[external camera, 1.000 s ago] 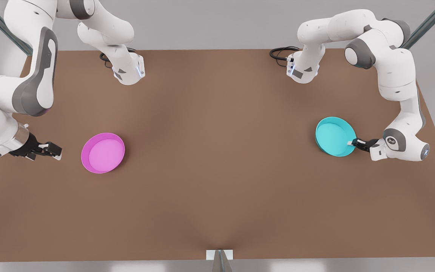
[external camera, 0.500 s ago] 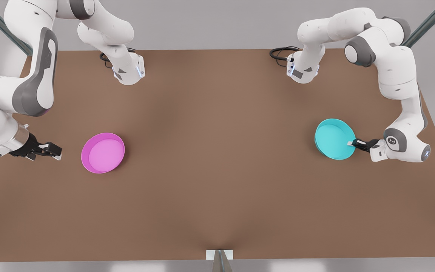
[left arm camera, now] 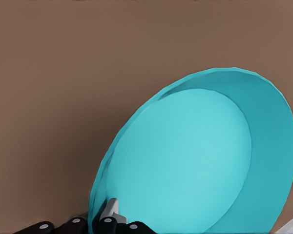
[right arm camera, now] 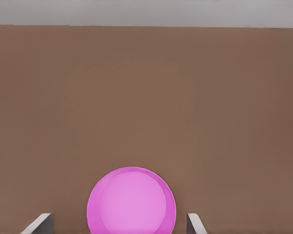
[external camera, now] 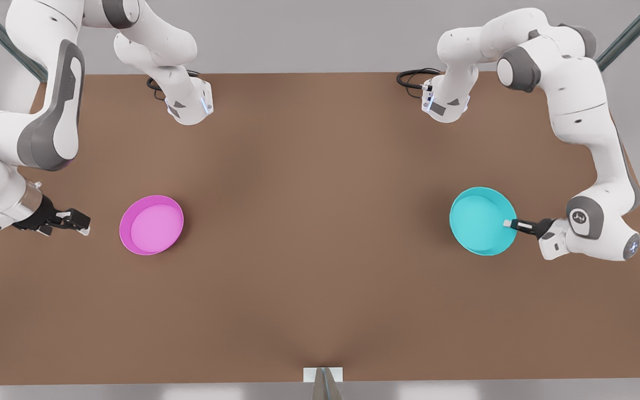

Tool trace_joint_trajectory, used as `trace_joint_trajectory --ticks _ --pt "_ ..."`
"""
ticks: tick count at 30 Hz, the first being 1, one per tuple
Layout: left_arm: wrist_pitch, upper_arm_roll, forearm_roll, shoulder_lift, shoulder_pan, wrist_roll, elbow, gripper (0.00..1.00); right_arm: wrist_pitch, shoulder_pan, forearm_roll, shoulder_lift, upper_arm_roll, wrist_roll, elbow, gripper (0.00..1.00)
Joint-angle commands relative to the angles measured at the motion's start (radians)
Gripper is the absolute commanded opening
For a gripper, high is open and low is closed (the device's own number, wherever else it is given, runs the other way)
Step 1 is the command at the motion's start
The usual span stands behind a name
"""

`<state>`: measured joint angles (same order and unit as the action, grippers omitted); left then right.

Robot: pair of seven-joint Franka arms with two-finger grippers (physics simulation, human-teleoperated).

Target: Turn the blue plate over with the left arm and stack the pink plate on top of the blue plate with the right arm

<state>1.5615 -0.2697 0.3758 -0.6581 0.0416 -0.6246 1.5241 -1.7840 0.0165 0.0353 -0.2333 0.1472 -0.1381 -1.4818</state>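
The blue plate (external camera: pixel 481 221) is at the front view's right, its hollow side facing the camera. My left gripper (external camera: pixel 510 224) is shut on its rim from the right side. In the left wrist view the blue plate (left arm camera: pixel 195 161) stands tilted over the brown table, and its edge is pinched between the fingers (left arm camera: pixel 110 212). The pink plate (external camera: pixel 151 225) lies flat and hollow side up at the front view's left. My right gripper (external camera: pixel 84 223) waits open, low and a short gap to its left. The right wrist view has the pink plate (right arm camera: pixel 131 202) ahead between the spread fingertips (right arm camera: pixel 39 223).
The brown table (external camera: pixel 320 222) stretches wide between the two plates. Both arm bases (external camera: pixel 189 105) and black cables (external camera: pixel 411 78) sit at the back edge. A small white mount (external camera: pixel 323 375) is at the front edge.
The left gripper has carried the blue plate toward the front view's lower left and turned it, so its face shows rounder. The right arm and the pink plate have not moved.
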Motion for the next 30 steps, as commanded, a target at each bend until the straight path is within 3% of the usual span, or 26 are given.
trace_joint_trajectory --ticks 1,7,18,30 --pt "-0.004 0.000 0.054 0.002 -0.008 0.009 -0.002 0.21 0.000 0.000 0.000 -0.001 0.000 0.000 0.000 1.00" --pt "-0.027 -0.005 0.037 0.040 -0.103 0.169 -0.059 0.21 -0.005 0.000 0.002 -0.003 0.002 -0.002 0.000 1.00" --pt "-0.060 -0.005 -0.192 0.057 -0.333 0.482 -0.183 0.21 0.032 -0.006 -0.015 0.008 0.000 -0.034 0.002 1.00" --pt "-0.049 -0.005 -0.483 0.081 -0.612 0.873 -0.193 0.21 0.049 0.014 -0.020 0.014 0.002 -0.023 0.028 1.00"
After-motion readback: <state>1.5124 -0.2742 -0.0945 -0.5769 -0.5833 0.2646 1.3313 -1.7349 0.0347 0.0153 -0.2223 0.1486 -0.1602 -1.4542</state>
